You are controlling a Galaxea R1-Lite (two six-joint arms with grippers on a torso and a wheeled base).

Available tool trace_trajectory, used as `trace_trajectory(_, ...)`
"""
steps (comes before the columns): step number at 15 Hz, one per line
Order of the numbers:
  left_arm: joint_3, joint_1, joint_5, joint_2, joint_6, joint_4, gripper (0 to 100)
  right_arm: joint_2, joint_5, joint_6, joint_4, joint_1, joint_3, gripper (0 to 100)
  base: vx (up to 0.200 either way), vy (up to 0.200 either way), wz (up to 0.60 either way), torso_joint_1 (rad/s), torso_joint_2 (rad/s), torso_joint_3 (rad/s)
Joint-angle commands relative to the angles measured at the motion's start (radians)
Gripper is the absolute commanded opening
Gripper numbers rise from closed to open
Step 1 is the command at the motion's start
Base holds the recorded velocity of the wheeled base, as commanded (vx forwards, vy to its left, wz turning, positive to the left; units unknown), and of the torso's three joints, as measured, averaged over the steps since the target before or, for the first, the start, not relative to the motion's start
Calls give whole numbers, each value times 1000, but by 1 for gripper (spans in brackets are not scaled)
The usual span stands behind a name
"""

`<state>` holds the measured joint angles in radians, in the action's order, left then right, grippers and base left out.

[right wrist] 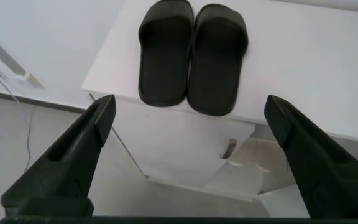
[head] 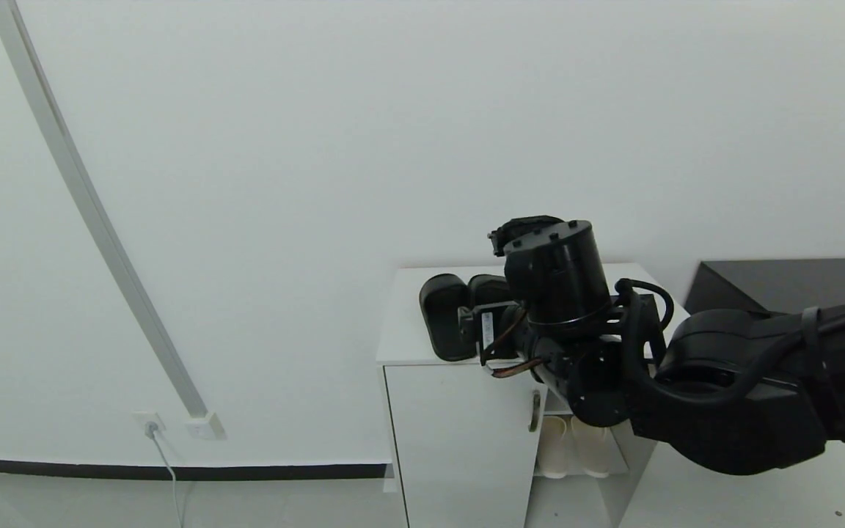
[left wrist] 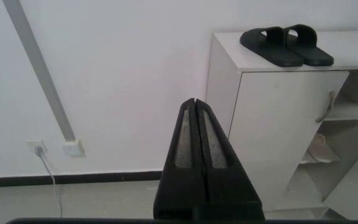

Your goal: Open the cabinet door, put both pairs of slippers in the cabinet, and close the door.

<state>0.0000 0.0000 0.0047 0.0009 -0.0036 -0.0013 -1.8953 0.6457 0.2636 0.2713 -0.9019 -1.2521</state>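
A pair of black slippers [right wrist: 191,56] lies side by side on top of the white cabinet [right wrist: 303,74]. My right gripper [right wrist: 190,102] hangs open above and just in front of them, with nothing between its fingers. In the head view the black slippers [head: 455,315] are partly hidden behind the right wrist. The cabinet's [head: 459,447] left door is closed, with its handle [head: 536,411] at the edge. The right side is open, and a white pair of slippers [head: 573,447] stands on a shelf inside. My left gripper [left wrist: 194,106] is shut and empty, low and well to the left of the cabinet [left wrist: 278,124].
A grey conduit [head: 92,213] runs slantwise down the wall to sockets [head: 150,424] with a cable plugged in, left of the cabinet. A dark piece of furniture [head: 782,282] stands to the cabinet's right. Bare floor lies in front.
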Motion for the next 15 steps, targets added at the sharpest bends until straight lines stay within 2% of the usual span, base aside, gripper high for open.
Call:
trace_trajectory(1,-2,0,0,1,-1,0,0,-2,0,17,-1,-2,7,100,200,0,0,7,2,2)
trace_trajectory(4,-2,0,0,1,1,0,0,-51,-6,88,-3,-2,28,100,200,0,0,-2,-4,4)
trace_trajectory(8,-2,0,3,1,-4,0,0,-145,-28,108,23,3,33,100,200,0,0,8,6,-5)
trace_trajectory(10,-2,0,3,1,-4,0,0,-188,-31,106,49,8,28,100,0,0,0,0,0,0)
trace_trajectory(15,-2,0,1,1,-4,0,0,-350,-67,49,206,86,-33,100,0,0,0,0,0,0)
